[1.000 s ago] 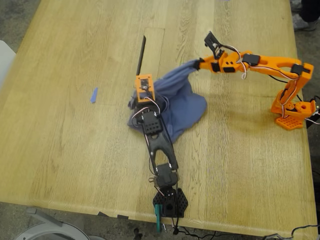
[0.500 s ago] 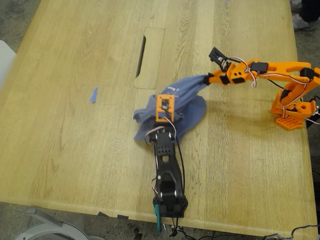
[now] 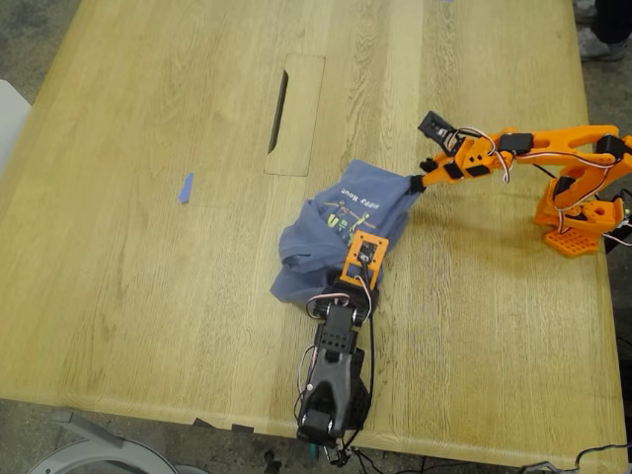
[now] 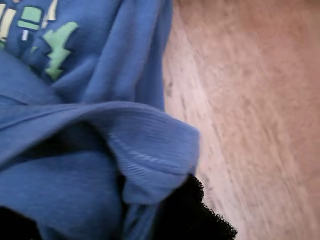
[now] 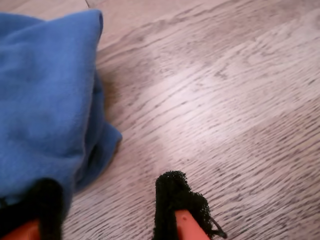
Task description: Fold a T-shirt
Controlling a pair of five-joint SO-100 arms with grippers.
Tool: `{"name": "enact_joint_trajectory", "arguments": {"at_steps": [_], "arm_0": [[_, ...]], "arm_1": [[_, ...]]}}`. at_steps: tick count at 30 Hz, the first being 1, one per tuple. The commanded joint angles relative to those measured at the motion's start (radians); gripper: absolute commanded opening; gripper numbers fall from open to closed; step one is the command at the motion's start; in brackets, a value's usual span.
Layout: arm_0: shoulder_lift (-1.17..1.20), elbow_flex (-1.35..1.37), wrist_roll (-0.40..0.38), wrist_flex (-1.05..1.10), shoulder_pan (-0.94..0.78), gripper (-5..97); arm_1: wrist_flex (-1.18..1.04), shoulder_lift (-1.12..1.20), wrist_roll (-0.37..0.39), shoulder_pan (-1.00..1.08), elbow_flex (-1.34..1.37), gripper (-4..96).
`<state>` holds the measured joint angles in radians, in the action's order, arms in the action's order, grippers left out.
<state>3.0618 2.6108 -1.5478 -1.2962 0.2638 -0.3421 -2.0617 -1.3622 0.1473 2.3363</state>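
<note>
The slate-blue T-shirt (image 3: 321,242) lies bunched on the wooden table (image 3: 148,296) with its green-and-yellow print (image 3: 346,212) and white text facing up. My first gripper (image 3: 367,242), on the black arm, is shut on a ribbed hem of the shirt (image 4: 145,150) beside its black pad (image 4: 200,217). My second gripper (image 3: 420,181), on the orange arm, is at the shirt's far corner on the exterior view's right. In the second wrist view its fingers (image 5: 177,205) stand apart, with bare table between them. The blue cloth (image 5: 45,95) rests against one finger.
A small blue scrap of tape (image 3: 185,188) lies at the exterior view's left. A dark slot (image 3: 280,99) in an inset panel lies beyond the shirt. The orange arm's base (image 3: 573,222) stands near the right edge and the black arm's base (image 3: 331,420) at the front edge.
The black arm drew back toward the front edge, dragging the shirt with it. The shirt dropped and turned so its print shows. The orange arm moved toward the exterior view's right and lower.
</note>
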Motion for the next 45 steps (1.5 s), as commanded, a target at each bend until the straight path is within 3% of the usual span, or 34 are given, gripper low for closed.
{"name": "enact_joint_trajectory", "arguments": {"at_steps": [1, 7, 10, 14, 18, 22, 23, 27, 35, 40, 45], "arm_0": [[0.063, 0.002, -0.087, -0.009, 0.044, 51], [0.087, 0.011, -0.109, -0.143, 0.060, 58], [0.080, 0.006, -0.170, -0.193, 0.086, 63], [0.075, -0.008, -0.193, -0.207, 0.067, 69], [0.071, -0.040, -0.193, -0.155, 0.043, 69], [0.017, -0.137, -0.155, -0.060, 0.038, 68], [-0.005, -0.170, -0.141, -0.048, 0.032, 66], [-0.107, -0.298, -0.104, 0.058, -0.025, 51], [-0.313, -0.324, -0.124, 0.430, -0.186, 0], [-0.440, -0.242, -0.133, 0.664, -0.233, 0], [-0.518, -0.152, -0.146, 0.752, -0.256, 0]], "arm_1": [[-0.009, -0.061, 0.012, -0.025, 0.009, 38.6], [-0.075, -0.147, 0.012, -0.063, 0.087, 44.8], [-0.117, -0.198, 0.014, -0.081, 0.121, 47.2], [-0.190, -0.258, 0.012, -0.106, 0.140, 49.9], [-0.278, -0.308, 0.008, -0.109, 0.118, 48.3], [-0.373, -0.325, -0.003, -0.081, 0.015, 39.9], [-0.383, -0.319, -0.003, -0.077, -0.017, 36.1], [-0.403, -0.250, -0.014, -0.071, -0.166, 1.5], [-0.311, 0.103, -0.041, -0.121, -0.543, 0.2], [-0.198, 0.342, -0.043, -0.169, -0.713, 0.2], [-0.100, 0.506, -0.038, -0.219, -0.795, 0.2]]}}
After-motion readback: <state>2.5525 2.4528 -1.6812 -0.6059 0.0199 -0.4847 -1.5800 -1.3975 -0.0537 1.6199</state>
